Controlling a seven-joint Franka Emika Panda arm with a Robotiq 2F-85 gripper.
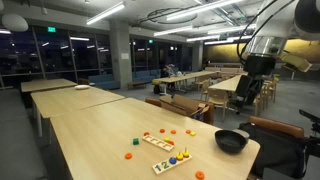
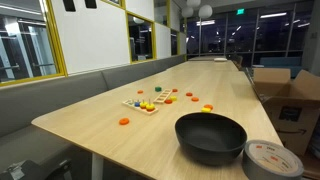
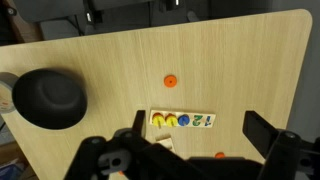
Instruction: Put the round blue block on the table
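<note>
The round blue block (image 3: 184,120) sits on a pale number board (image 3: 200,120), between yellow-orange pieces and a green piece. In an exterior view the board (image 1: 172,160) lies near the front of the light-wood table (image 1: 90,130). The table also shows in the other views (image 2: 120,135) (image 3: 230,60). My gripper (image 3: 205,135) is open and empty, its two dark fingers at either side of the board, high above it. In an exterior view it hangs well above the table's right end (image 1: 247,97).
A black bowl (image 3: 48,97) (image 1: 231,140) (image 2: 210,137) stands near the table's end, with a tape roll (image 2: 272,160) beside it. Orange discs (image 3: 170,80) (image 1: 128,154) (image 2: 124,121) lie scattered. A second toy board (image 1: 157,140) lies close by. Cardboard boxes (image 2: 290,95) stand beside the table.
</note>
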